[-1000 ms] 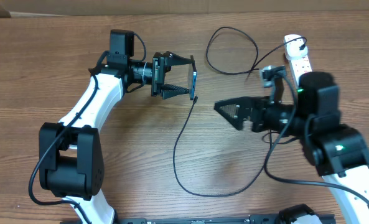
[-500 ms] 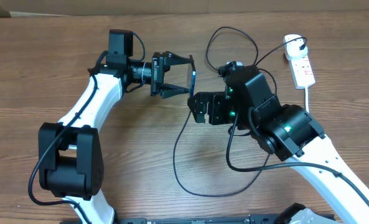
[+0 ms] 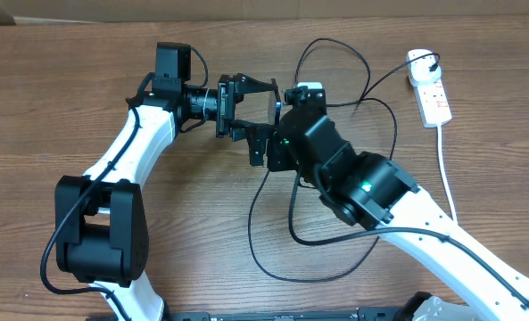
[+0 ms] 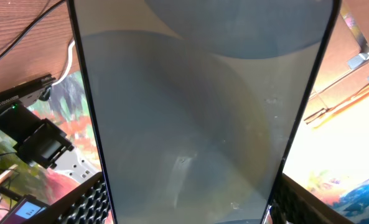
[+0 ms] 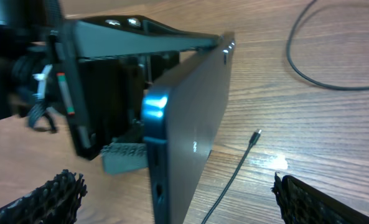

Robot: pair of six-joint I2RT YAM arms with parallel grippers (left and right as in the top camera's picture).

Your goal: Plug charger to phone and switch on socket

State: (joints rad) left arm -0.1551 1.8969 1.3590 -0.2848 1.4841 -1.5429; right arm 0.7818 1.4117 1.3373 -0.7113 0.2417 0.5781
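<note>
My left gripper (image 3: pixel 275 111) is shut on the phone (image 3: pixel 278 103) and holds it on edge above the table. In the left wrist view the phone (image 4: pixel 196 106) fills the frame between the fingers (image 4: pixel 187 208). My right gripper (image 3: pixel 262 148) is open just below the phone. In the right wrist view its fingers (image 5: pixel 178 196) straddle the phone's port end (image 5: pixel 190 124) without touching it. The charger's black tip (image 5: pixel 257 134) lies on the table right of the phone; its cable (image 3: pixel 255 223) loops away. The socket (image 3: pixel 433 96) lies far right, with the white adapter (image 3: pixel 418 61) plugged in.
The black cable makes a loop (image 3: pixel 335 71) behind the right arm and a wide curve (image 3: pixel 291 275) near the table's front. The socket's thick white cord (image 3: pixel 444 178) runs down the right side. The table's back edge is at the top.
My right arm has swung left from the right side of the table to the phone's lower end. The left arm and the phone have not moved.
</note>
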